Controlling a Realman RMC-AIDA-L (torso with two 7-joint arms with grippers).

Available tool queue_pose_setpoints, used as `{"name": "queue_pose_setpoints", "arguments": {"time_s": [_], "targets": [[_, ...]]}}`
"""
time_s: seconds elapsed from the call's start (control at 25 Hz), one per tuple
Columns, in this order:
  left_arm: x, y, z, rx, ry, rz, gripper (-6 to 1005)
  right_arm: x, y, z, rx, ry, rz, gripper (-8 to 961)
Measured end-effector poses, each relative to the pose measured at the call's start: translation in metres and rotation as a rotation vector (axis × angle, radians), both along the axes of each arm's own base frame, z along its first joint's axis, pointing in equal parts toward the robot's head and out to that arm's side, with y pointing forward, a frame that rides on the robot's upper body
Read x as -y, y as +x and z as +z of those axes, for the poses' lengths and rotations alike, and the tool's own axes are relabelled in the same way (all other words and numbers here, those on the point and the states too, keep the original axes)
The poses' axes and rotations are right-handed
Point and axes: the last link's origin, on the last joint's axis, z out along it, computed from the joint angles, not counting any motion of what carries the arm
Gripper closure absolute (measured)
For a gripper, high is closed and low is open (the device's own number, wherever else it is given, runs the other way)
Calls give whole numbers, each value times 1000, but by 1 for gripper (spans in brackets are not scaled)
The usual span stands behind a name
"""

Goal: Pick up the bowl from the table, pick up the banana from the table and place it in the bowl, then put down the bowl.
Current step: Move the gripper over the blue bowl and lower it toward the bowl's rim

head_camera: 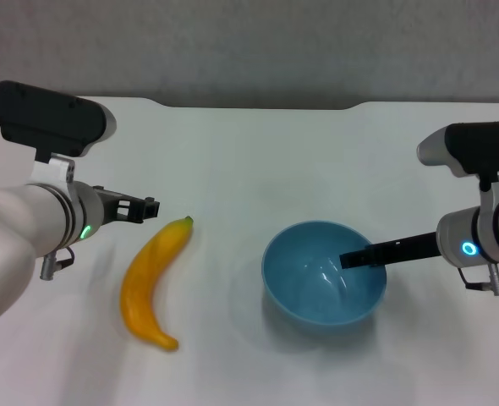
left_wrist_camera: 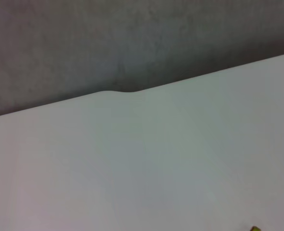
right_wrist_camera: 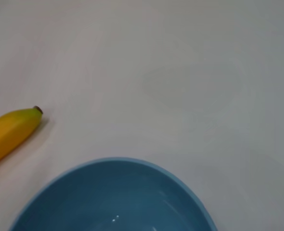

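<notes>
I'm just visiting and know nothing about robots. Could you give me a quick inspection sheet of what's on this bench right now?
Surface: white table, notch in its far edge.
Job's things: blue bowl upright, nothing in it; yellow banana lying on the table to the bowl's left, apart from it.
Clutter: nothing seen.
Grippers: left tool near the banana's stem end, not holding it; right tool reaching over the bowl's right rim.
Cables: nothing seen.
Surroundings: grey wall behind the table.

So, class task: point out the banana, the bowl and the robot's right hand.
banana (head_camera: 152,283): head view, middle of its yellow body.
bowl (head_camera: 317,283): head view, glossy inside.
right hand (head_camera: 348,259): head view, black fingertip end over the bowl's rim.
</notes>
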Motion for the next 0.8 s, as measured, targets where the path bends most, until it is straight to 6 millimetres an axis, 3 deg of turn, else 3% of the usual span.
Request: {"name": "queue_pose_setpoints", "arguments": {"time_s": [0.4,0.8], "targets": [[1,-1,-1,6,1,4,180,2,8,-8,34,8,-13,275],[1,0,-1,12,5,-3,180,7,-1,-22,24,-18,21,306]]}}
